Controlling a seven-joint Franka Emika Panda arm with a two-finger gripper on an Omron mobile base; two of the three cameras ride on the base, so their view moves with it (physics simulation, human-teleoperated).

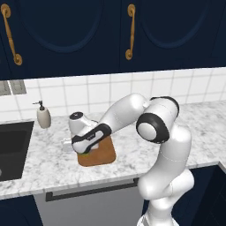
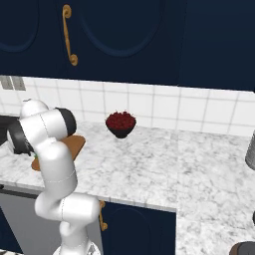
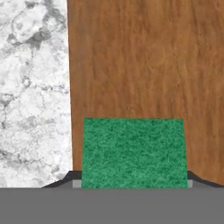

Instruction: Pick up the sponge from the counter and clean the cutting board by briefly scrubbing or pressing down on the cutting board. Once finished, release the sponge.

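Hand view has the small rectangular sponge with its green scouring top [image 3: 134, 152] right at my fingertips, one dark tip [image 3: 73, 176] showing at its left side and the other at its right. My jaws [image 3: 132, 183] stand narrowed onto the sponge's two sides and hold it. Beneath it lies the flat brown wooden cutting board [image 3: 144, 61], with the sponge near the board's left edge as this camera sees it; whether the sponge presses on the wood or hangs just above it, I cannot tell. Beyond that edge runs the white-grey speckled marble surface [image 3: 30, 87].

From the left base view, my hand [image 1: 86, 143] is low over the near left part of the board, a sliver of green showing under it. A cream soap dispenser [image 1: 43, 115] stands well apart by the tiled wall, next to the dark recessed sink [image 1: 13, 150].

Right base view shows a dark bowl of red fruit [image 2: 120, 123] beyond the board.
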